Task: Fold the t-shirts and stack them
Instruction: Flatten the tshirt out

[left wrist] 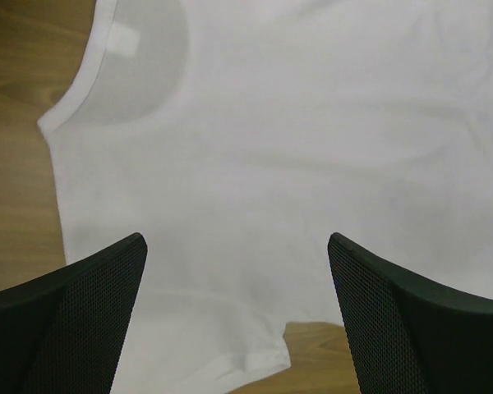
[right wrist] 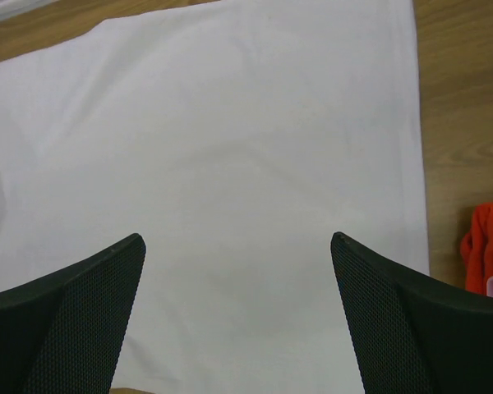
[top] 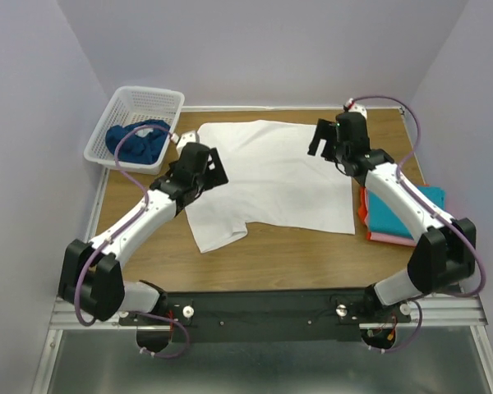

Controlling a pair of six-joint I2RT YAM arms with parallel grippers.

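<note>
A white t-shirt (top: 271,176) lies spread flat on the wooden table, one sleeve (top: 218,231) pointing to the near left. My left gripper (top: 216,167) hovers open and empty over its left part; the left wrist view shows the round neck (left wrist: 82,98) and a sleeve hem (left wrist: 238,357) between the open fingers (left wrist: 107,279). My right gripper (top: 320,139) hovers open and empty over the shirt's right part (right wrist: 230,148). Folded shirts are stacked at the right: teal (top: 398,215) on top, red-orange (top: 363,205) and pink (top: 390,238) below. A dark blue shirt (top: 138,144) lies crumpled in the basket.
The white plastic lattice basket (top: 148,92) stands at the far left corner. Lilac walls close in the table on three sides. The red-orange shirt edge (right wrist: 485,246) shows at the right of the right wrist view, just past the white shirt's hem.
</note>
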